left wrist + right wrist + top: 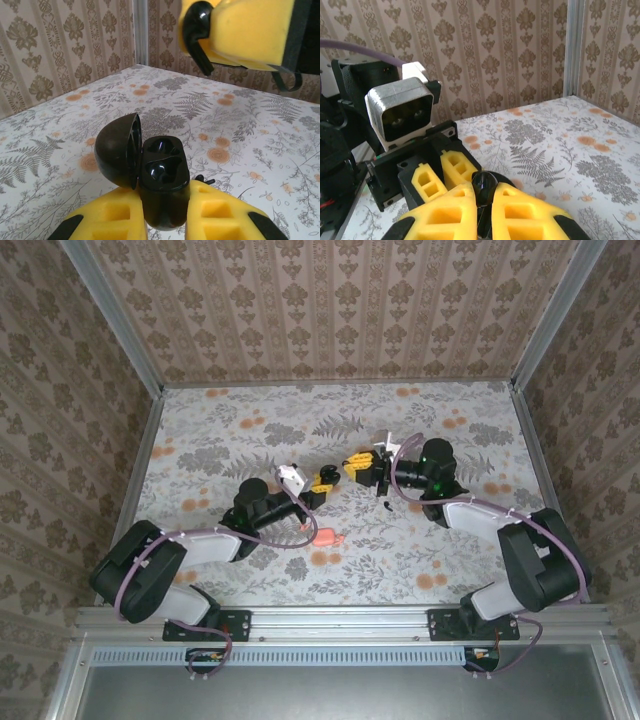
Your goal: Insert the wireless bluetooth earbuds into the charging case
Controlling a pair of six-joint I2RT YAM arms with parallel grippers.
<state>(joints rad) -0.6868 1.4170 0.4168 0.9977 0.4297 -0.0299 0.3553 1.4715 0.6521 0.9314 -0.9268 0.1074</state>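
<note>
Roughly at the middle of the floral-patterned tabletop (250,430), the left pincer (165,217) is clamped on a small glossy black charging case (162,170). The case stands upright, its hinged lid swung open to the left and both wells empty. Facing it, close but not touching, the right pincer (482,202) pinches one tiny black earbud (482,186). A second tiny black earbud (388,506) lies on the tabletop just beside the right pincer, toward the near edge.

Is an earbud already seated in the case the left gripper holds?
No, both wells of the open charging case in the left gripper are empty.
</note>
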